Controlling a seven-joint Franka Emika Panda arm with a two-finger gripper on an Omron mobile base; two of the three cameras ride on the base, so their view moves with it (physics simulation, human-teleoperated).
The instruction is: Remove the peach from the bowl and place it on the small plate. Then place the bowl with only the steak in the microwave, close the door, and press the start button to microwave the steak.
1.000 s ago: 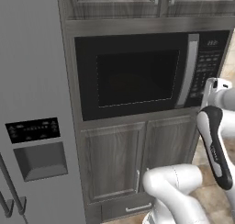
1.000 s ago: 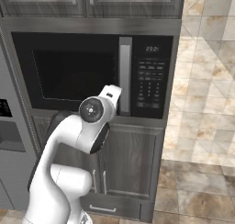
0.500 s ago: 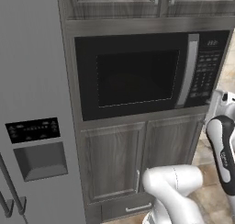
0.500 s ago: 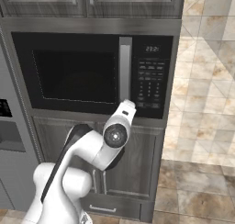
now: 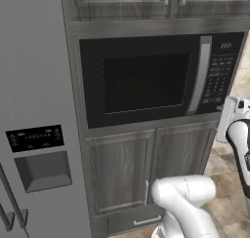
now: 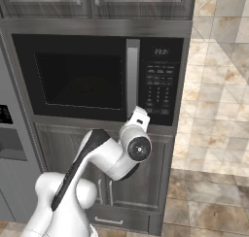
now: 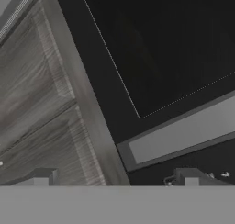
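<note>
The black microwave (image 5: 146, 81) sits built into dark wood cabinetry, its door (image 6: 78, 80) shut flat. The long silver-grey handle (image 5: 197, 76) (image 6: 132, 76) (image 7: 183, 138) runs beside the keypad panel (image 5: 217, 81) (image 6: 160, 85). My gripper (image 7: 114, 179) is open with nothing between its fingers, close in front of the door's lower corner by the handle's end. The hand (image 6: 139, 120) (image 5: 233, 116) hovers at the microwave's lower edge. Through the dark window I cannot make out the bowl or steak. Peach and small plate are out of view.
A grey fridge (image 5: 34, 110) with a dispenser panel (image 5: 35, 137) stands left of the microwave. Dark wood cabinet doors (image 5: 146, 168) (image 6: 131, 192) lie below it and more above. Tiled floor (image 6: 214, 134) opens to the right.
The hand has dropped from the keypad's height to the microwave's lower edge and drawn back a little to the right. The door stays shut.
</note>
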